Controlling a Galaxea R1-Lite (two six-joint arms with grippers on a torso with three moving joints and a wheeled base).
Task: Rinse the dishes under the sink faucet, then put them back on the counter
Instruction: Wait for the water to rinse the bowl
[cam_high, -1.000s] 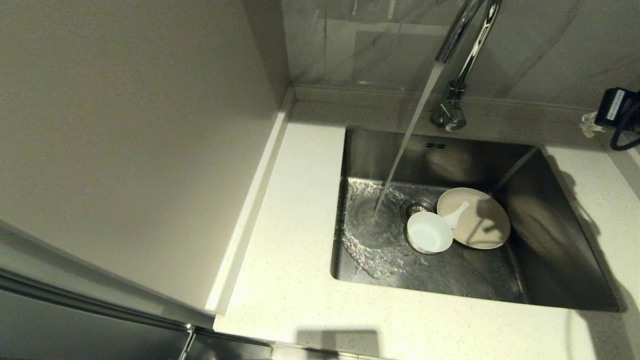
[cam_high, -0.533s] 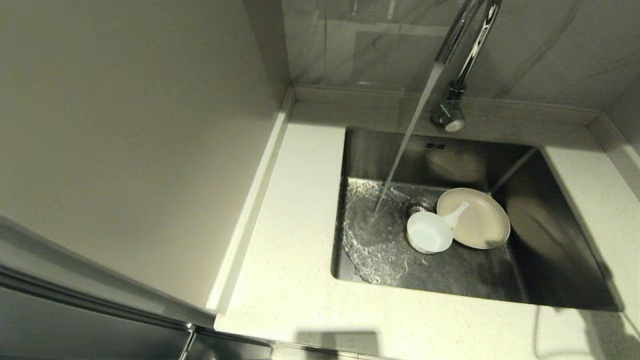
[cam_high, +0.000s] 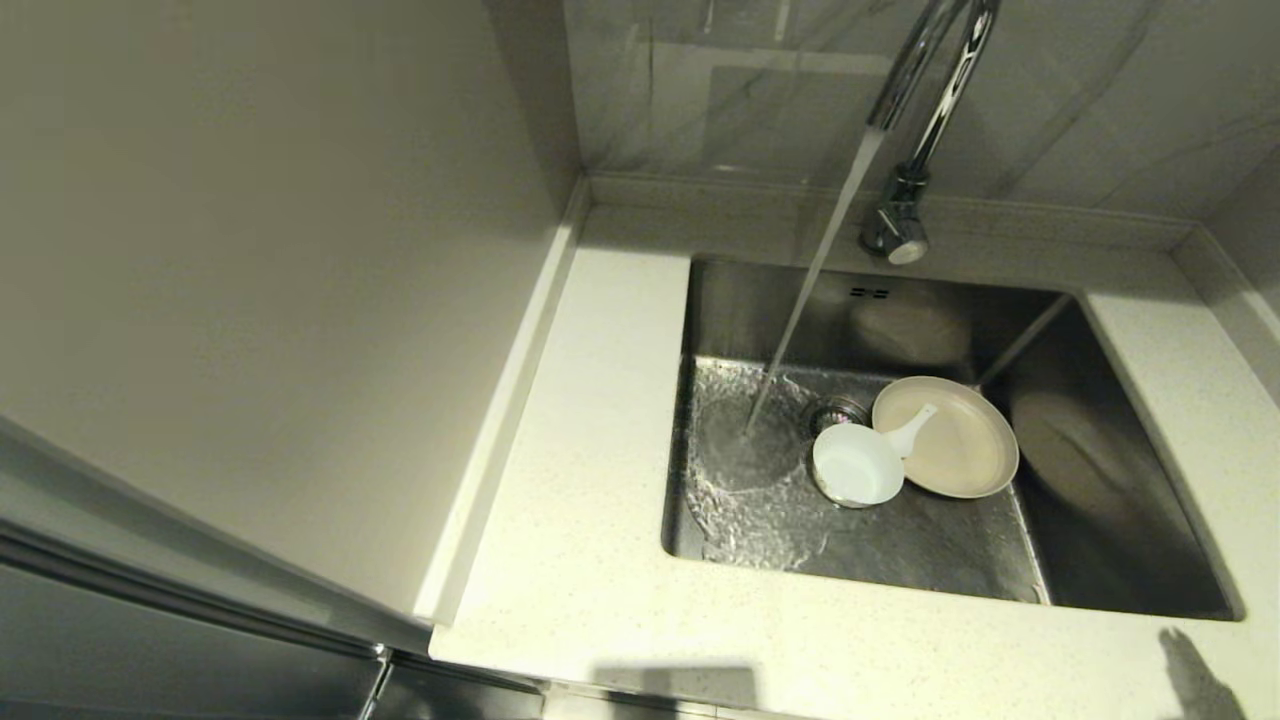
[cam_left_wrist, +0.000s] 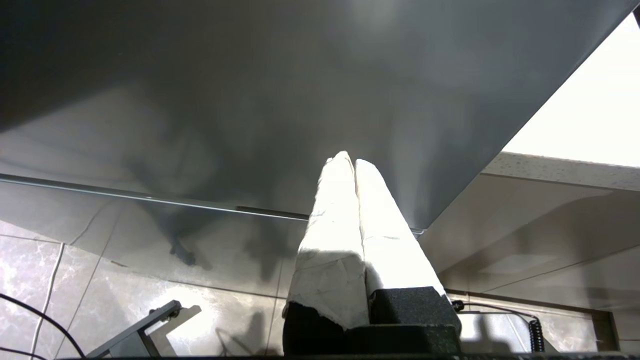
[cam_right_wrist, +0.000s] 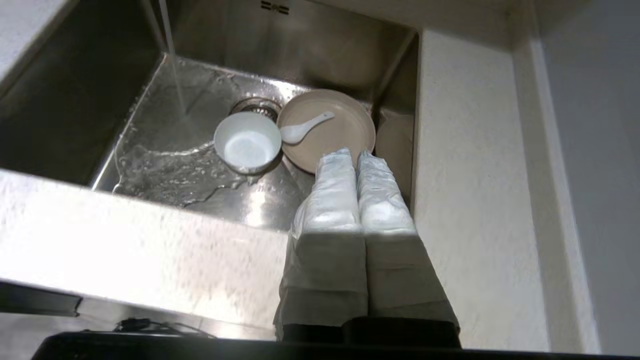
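Water runs from the chrome faucet (cam_high: 925, 80) onto the floor of the steel sink (cam_high: 900, 545), left of the drain (cam_high: 838, 412). In the sink lie the small white bowl (cam_high: 858, 465) (cam_right_wrist: 247, 141) and the cream plate (cam_high: 955, 440) (cam_right_wrist: 345, 131), with the white spoon (cam_high: 912, 430) (cam_right_wrist: 304, 128) resting on the plate. My right gripper (cam_right_wrist: 354, 152) is shut and empty, held high over the sink's near right corner, out of the head view. My left gripper (cam_left_wrist: 348, 160) is shut and empty, parked low by the cabinet front.
The speckled counter (cam_high: 590, 520) wraps the sink on the left, front and right (cam_right_wrist: 465, 165). A grey wall panel (cam_high: 250, 300) stands at the left, and the backsplash rim (cam_high: 720, 195) runs behind the sink.
The right arm, seen at the far right edge a second ago, has pulled out of the head view; only its shadow shows at the bottom right. The dishes have not moved.
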